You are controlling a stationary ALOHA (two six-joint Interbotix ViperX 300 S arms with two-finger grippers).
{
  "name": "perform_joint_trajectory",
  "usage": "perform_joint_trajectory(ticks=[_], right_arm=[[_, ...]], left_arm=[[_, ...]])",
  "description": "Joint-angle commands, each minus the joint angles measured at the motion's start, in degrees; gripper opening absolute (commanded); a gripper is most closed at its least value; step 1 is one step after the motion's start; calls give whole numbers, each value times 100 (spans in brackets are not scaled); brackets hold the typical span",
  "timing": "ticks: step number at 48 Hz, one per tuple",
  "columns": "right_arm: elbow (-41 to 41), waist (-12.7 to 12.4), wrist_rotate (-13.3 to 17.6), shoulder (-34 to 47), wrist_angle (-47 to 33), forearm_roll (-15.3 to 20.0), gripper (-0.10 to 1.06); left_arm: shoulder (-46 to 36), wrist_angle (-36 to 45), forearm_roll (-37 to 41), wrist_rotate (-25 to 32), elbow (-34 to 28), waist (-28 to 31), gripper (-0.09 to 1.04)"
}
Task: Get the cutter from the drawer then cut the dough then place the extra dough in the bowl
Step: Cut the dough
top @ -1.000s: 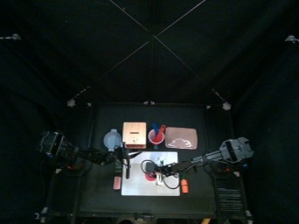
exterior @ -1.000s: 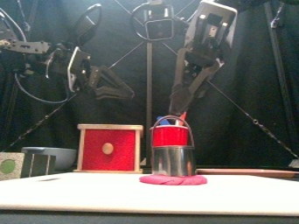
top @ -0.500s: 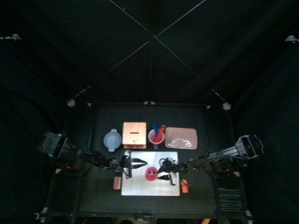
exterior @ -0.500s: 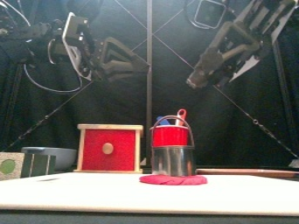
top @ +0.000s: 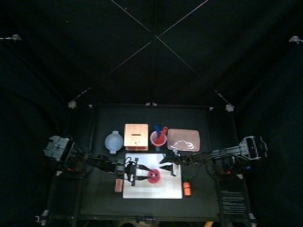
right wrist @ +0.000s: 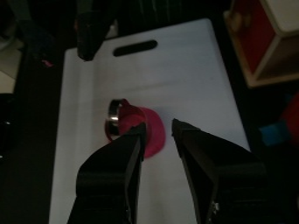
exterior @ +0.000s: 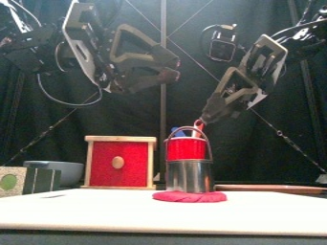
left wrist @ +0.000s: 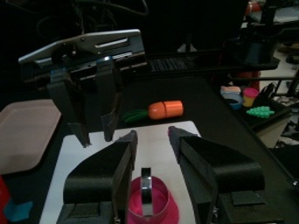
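1. A flat red-pink disc of dough (exterior: 189,196) lies near the middle of the white cutting board (top: 140,186), which sits toward the table's front edge. A shiny round metal cutter (exterior: 188,175) stands upright on the dough, with nothing gripping it.
2. The left arm comes in from the table's left edge. The left gripper (left wrist: 149,136) hangs above the board's left part, pointing at the cutter, with its jaws spread and empty.
3. The right arm comes in from the table's right edge. The right gripper (right wrist: 159,125) hangs above the board's right part, tilted down toward the dough. Its jaws are slightly apart and hold nothing.
4. Behind the board, from left to right, stand:
   - a blue-grey bowl (top: 112,140)
   - a pale wooden box (top: 136,135) with a red drawer front
   - a red cup (top: 160,136)
   - a flat pink tray (top: 185,139)
5. One orange toy (top: 119,187) lies just beside the board's left edge near the front. A second orange toy (top: 186,187) lies at the board's right front corner.
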Motion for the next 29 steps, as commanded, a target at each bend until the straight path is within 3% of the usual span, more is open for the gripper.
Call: perform_joint_trajectory(ticks=[1, 6, 13, 20, 29], right_arm=[[-185, 0, 18, -141, 448, 44, 71], [-220, 9, 0, -114, 202, 193, 71], [79, 44, -70, -53, -1134, 193, 71], [615, 9, -105, 202, -2593, 316, 71], [923, 62, -149, 817, -3718, 545, 70]], left_arm=[[-35, 114, -211, -9, -35, 0, 76], [-62, 325, -571, 0, -88, -9, 76], [26, 211, -659, 62, -105, -18, 76], [229, -492, -466, 105, 35, -9, 76], [501, -1195, -448, 26, 264, -18, 76]])
